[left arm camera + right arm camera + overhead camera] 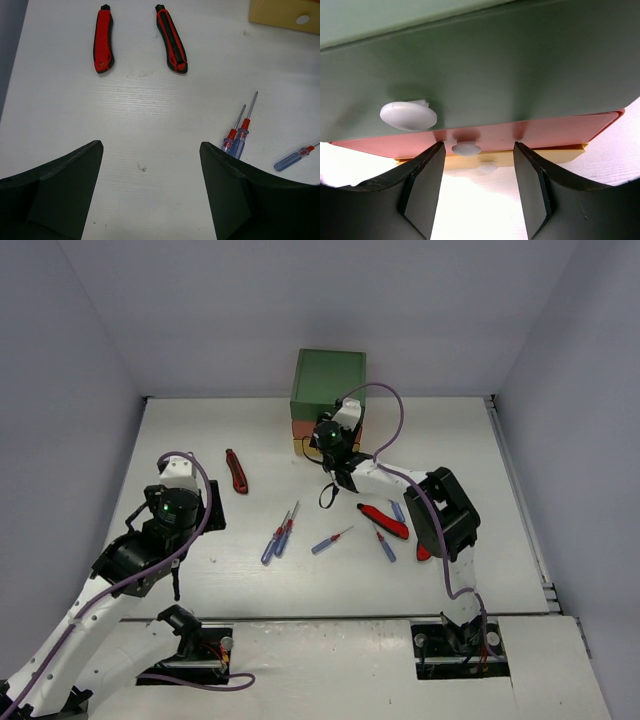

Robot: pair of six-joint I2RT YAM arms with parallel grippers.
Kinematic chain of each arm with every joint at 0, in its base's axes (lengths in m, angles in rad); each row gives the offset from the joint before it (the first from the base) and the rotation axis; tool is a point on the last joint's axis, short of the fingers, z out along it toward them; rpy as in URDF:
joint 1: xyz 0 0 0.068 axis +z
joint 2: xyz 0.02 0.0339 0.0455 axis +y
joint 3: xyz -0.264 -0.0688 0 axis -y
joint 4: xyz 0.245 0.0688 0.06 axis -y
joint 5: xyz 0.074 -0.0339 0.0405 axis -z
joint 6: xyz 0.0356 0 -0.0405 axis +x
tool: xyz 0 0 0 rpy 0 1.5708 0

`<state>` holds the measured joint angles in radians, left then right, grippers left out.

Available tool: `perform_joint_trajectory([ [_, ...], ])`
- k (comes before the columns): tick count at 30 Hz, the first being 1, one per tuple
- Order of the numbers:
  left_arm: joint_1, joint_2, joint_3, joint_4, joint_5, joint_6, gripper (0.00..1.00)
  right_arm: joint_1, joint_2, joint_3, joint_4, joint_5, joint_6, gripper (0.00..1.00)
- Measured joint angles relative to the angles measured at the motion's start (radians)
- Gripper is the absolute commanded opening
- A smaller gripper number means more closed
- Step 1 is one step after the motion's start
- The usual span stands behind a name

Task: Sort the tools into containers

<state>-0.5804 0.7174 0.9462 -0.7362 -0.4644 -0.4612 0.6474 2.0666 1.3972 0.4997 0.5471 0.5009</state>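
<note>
The right arm's black jaws are standing spread, the small white round knob (466,148) of the orange-red drawer (545,131) lying untouched just ahead between them. The left arm's jaws are hanging spread and empty over the bench (150,125).

left arm (70,625), right arm (385,478): white links, black joints | cables (395,410): purple | wrist light (164,508): green | tool fingers (55,195): black wedges
</note>
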Motion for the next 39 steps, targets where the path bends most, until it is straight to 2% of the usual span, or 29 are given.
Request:
perform_joint_trajectory([
  [2, 0.000, -0.005, -0.008, 0.000, 0.000, 0.000, 0.75, -0.002, 0.000, 0.000, -0.001, -0.004, 0.004, 0.53],
  [9, 0.000, -0.013, -0.014, 0.000, 0.000, 0.000, 0.75, -0.011, 0.000, 0.006, -0.007, -0.019, 0.005, 0.42],
  [22, 0.000, -0.032, -0.028, 0.000, 0.003, 0.000, 0.75, -0.012, 0.002, 0.015, -0.001, -0.041, 0.019, 0.08],
  [31, 0.000, -0.050, -0.029, 0.000, 0.013, 0.000, 0.75, 0.009, 0.000, -0.015, 0.039, -0.013, 0.025, 0.05],
  [39, 0.000, -0.062, -0.037, 0.000, 0.019, 0.001, 0.75, 0.076, -0.094, -0.171, 0.086, 0.051, 0.066, 0.05],
])
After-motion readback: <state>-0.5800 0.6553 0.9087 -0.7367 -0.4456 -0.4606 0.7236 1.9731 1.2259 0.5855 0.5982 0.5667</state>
